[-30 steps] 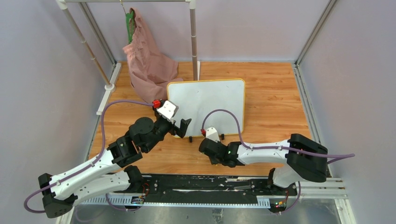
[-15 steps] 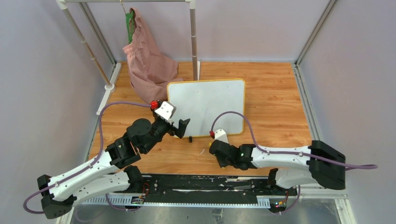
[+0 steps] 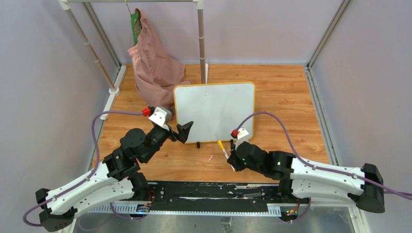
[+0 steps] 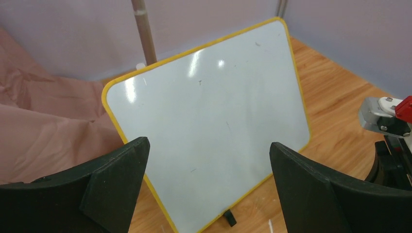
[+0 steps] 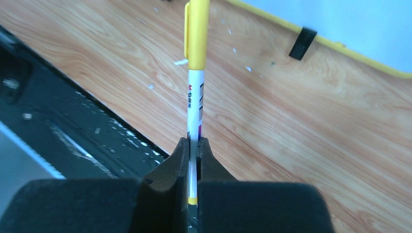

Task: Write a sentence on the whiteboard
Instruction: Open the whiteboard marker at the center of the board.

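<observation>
Wooden tabletop, purple walls: the whiteboard stands blank at frame centre. Below it, the right gripper has just clamped on a yellow-capped marker; uncapping seems next before any writing. The left gripper stands wide apart, empty, by the board's lower left.

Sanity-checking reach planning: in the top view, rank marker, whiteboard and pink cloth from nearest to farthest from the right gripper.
1. marker: held in the right gripper.
2. whiteboard: just beyond it, centre.
3. pink cloth: far-left corner, by the rack.
</observation>
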`<state>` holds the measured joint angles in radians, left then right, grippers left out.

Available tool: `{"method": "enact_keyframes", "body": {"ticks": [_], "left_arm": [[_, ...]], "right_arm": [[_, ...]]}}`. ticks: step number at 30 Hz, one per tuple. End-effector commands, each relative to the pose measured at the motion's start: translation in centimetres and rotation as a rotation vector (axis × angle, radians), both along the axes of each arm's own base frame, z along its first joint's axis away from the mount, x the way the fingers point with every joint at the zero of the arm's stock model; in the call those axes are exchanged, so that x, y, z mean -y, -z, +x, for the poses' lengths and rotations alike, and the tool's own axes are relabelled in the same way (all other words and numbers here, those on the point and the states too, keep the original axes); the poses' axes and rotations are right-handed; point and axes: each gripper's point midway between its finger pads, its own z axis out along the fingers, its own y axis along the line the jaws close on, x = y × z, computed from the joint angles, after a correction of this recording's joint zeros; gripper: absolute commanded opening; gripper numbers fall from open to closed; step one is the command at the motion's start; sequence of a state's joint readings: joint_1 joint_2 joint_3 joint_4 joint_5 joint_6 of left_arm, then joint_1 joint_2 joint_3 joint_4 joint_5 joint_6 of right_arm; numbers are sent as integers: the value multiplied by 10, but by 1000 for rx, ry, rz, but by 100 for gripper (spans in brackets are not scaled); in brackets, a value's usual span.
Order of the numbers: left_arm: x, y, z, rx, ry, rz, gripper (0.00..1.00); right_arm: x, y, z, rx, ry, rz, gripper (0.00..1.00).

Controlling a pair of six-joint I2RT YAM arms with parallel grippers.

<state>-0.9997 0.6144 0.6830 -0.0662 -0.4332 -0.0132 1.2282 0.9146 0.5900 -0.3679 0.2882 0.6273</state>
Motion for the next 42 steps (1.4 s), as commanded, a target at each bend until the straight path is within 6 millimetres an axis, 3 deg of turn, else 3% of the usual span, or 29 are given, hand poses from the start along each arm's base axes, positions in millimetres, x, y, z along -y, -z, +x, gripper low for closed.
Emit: {"method": "enact_keyframes", "body": {"ticks": [1,6,13,18,26,36,42], "left_arm": [[-5,-43,-11,74,26,-203,100],[-8,-63,-16,49,34,-263,100],[-9,-62,-22,-101,25,-469,100],[-7,-70,-28,-185,46,-623,100],[-2,-80,-36,-196,104,-682,100],[34,-72,-46,-245,249,-585,99],[56,-83,-54,-261,355,-564,96]], "right_arm": [[-1,-36,-1,68,-33,112,0],[-7,-83,7,179,-49,226,0],[-26,-159,19,336,-64,439,0],[-42,-194,23,403,-76,551,0],[-57,-218,25,443,-98,621,0],[-62,-228,22,452,-124,654,0],[-66,-230,18,443,-155,654,0]]}}
